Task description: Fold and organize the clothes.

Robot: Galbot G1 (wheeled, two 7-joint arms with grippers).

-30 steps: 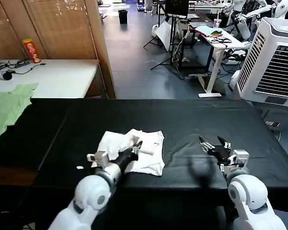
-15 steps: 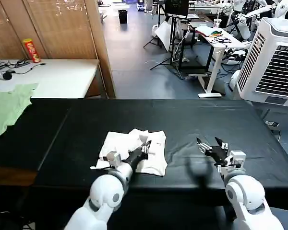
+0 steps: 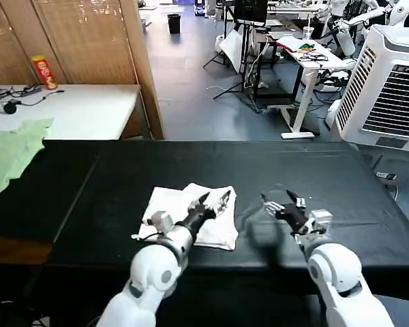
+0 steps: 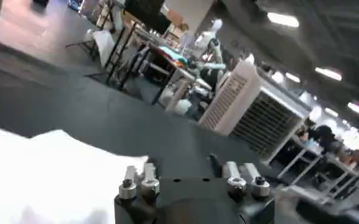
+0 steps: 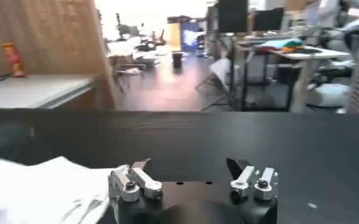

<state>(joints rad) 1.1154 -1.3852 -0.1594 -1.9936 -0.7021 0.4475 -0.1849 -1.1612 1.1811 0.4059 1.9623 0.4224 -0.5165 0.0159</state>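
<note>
Head view: white cotton T-shirt (image 3: 191,214) lies folded on black table (image 3: 327,170); left gripper (image 3: 214,200), spread, has been raised over it; right gripper (image 3: 281,203), spread, has been brought nearer; fold judged complete.
Left wrist view: T-shirt (image 4: 45,176) lies beneath spread fingers.
Right wrist view: T-shirt (image 5: 39,185) lies beside spread fingers.

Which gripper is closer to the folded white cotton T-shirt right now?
Left. The left gripper hangs over the folded white cotton T-shirt, fingers open; the right gripper is off beside it over black table.

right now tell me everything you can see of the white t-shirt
The white T-shirt lies folded flat in a rough rectangle on the black table, near its front edge. It looks like soft cotton, with faint dark print by one edge. The open left gripper hovers at its right part; the open right gripper stays apart, over bare table.
</note>
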